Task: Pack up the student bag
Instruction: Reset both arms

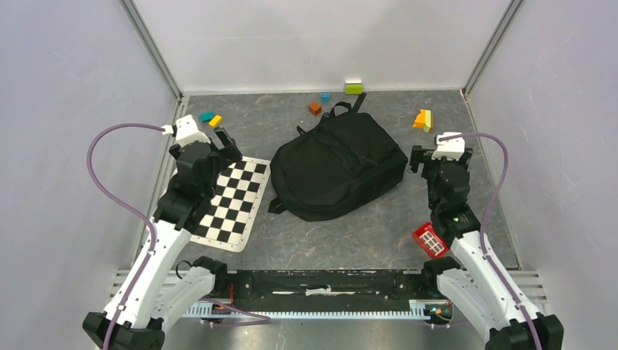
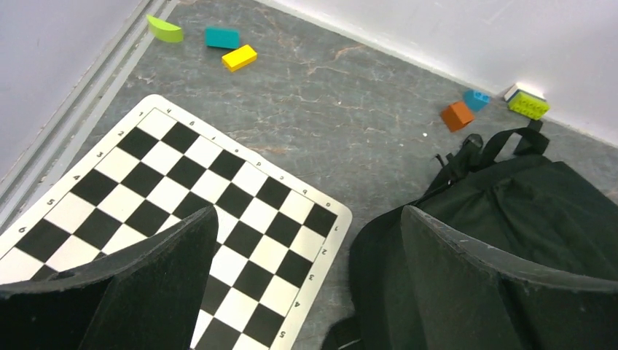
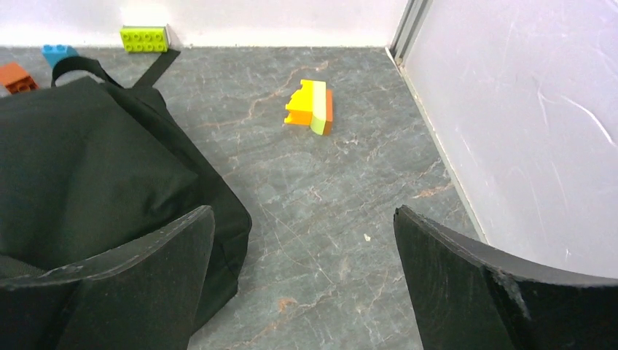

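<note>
The student bag (image 1: 339, 168), a large black backpack, lies flat mid-table with its top loop (image 1: 342, 109) toward the back wall. My left gripper (image 1: 226, 144) hovers open over the checkerboard's far corner, just left of the bag. In the left wrist view the left gripper (image 2: 307, 219) holds nothing and the bag (image 2: 525, 211) lies under its right finger. My right gripper (image 1: 430, 159) stands open right of the bag. In the right wrist view the right gripper (image 3: 302, 215) has bare floor between its fingers, with the bag (image 3: 87, 168) at its left.
A checkerboard mat (image 1: 235, 200) lies left of the bag. Toy blocks are scattered: yellow-orange (image 1: 423, 119), lime green (image 1: 353, 88) at the back wall, orange-brown (image 1: 314, 108), blue (image 1: 325, 96), teal (image 1: 207, 117), yellow (image 1: 215, 121). A red gridded item (image 1: 430, 240) lies by the right arm.
</note>
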Robot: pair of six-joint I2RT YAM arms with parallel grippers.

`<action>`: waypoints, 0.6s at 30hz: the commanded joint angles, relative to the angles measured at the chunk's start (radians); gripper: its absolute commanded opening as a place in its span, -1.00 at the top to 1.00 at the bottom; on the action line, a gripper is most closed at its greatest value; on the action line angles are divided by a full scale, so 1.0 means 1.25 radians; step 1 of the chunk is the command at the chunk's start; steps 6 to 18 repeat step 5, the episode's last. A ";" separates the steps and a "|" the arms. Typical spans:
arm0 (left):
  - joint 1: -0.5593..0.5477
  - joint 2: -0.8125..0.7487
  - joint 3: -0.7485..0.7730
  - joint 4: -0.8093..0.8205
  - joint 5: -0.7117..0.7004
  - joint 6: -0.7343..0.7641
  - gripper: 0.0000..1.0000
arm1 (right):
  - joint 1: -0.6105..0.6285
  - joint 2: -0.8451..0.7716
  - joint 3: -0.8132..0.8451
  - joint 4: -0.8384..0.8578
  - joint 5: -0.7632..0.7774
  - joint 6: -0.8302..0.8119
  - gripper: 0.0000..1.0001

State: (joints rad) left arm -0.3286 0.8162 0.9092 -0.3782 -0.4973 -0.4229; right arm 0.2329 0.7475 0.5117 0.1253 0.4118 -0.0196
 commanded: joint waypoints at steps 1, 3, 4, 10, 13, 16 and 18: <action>0.001 0.006 0.013 -0.022 -0.040 0.043 -0.99 | -0.001 -0.016 -0.001 0.082 0.025 0.006 -0.96; 0.000 0.005 0.011 -0.018 -0.045 0.047 -0.99 | -0.001 -0.017 -0.002 0.083 0.026 0.006 -0.96; 0.000 0.005 0.011 -0.018 -0.044 0.049 -0.99 | -0.001 -0.018 -0.004 0.086 0.027 0.006 -0.96; 0.001 0.004 0.011 -0.018 -0.040 0.051 -0.99 | -0.002 -0.020 -0.006 0.089 0.028 0.006 -0.96; 0.001 0.004 0.011 -0.018 -0.040 0.051 -0.99 | -0.002 -0.020 -0.006 0.089 0.028 0.006 -0.96; 0.001 0.004 0.011 -0.018 -0.040 0.051 -0.99 | -0.002 -0.020 -0.006 0.089 0.028 0.006 -0.96; 0.001 0.004 0.011 -0.018 -0.040 0.051 -0.99 | -0.002 -0.020 -0.006 0.089 0.028 0.006 -0.96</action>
